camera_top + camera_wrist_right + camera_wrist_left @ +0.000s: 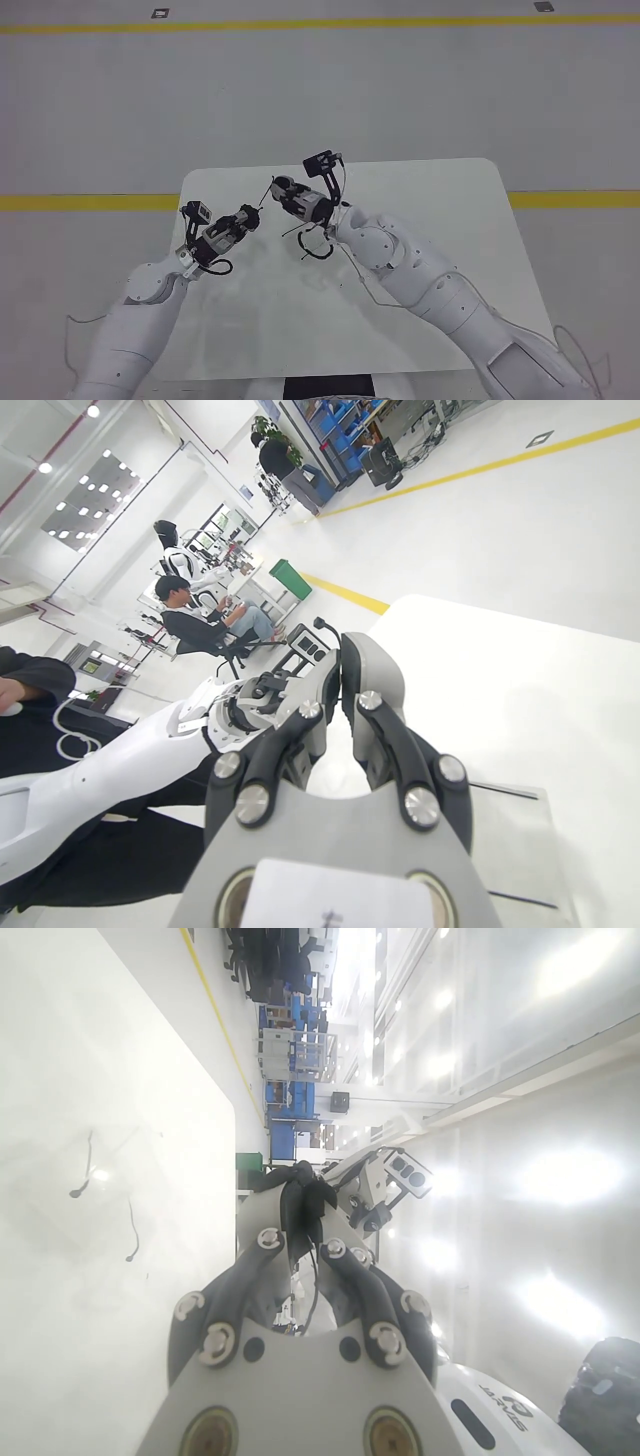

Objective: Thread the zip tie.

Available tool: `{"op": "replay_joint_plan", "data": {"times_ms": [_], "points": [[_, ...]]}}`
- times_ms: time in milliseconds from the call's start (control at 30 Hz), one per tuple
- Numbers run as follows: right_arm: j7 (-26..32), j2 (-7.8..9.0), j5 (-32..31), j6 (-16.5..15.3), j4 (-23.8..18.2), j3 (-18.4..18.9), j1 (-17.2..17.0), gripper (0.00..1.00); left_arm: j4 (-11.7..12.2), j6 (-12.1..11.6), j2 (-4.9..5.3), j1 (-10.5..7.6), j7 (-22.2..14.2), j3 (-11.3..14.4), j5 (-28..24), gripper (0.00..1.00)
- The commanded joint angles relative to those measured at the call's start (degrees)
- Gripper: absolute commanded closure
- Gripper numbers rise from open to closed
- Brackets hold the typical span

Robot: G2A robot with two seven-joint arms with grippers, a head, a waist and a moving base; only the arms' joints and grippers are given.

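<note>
Holds zip tie (pixel 315 1278) pinched in left gripper (pixel 253 215) above white table (pixel 450 200). Presses right gripper (pixel 341 680) closed close by, contents unclear. Two loose ties (pixel 132 1228) on tabletop.

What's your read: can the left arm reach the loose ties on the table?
Probably yes: the loose ties lie on bare table close to the left gripper, nothing between. But its jaws look shut on a zip tie, so it'd need to release first.

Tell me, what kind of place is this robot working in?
Probably a robotics lab or workshop hall: yellow painted floor lines mark the floor, blue metal storage racks stand at the far side, and another white humanoid robot with a black head stands in the background.
</note>
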Motion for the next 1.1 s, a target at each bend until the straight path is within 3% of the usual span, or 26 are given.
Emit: {"op": "replay_joint_plan", "data": {"times_ms": [0,1067], "points": [[0.0,-0.15,-0.4,-0.1,0.3,0.1,0.0,1.00,0.0,0.0,0.00,0.00,0.0,0.0,0.0,1.00],[2.1,-1.45,-4.1,-0.7,0.5,3.7,-2.1,1.00,0.0,0.0,0.00,0.00,0.0,0.0,0.0,1.00]]}}
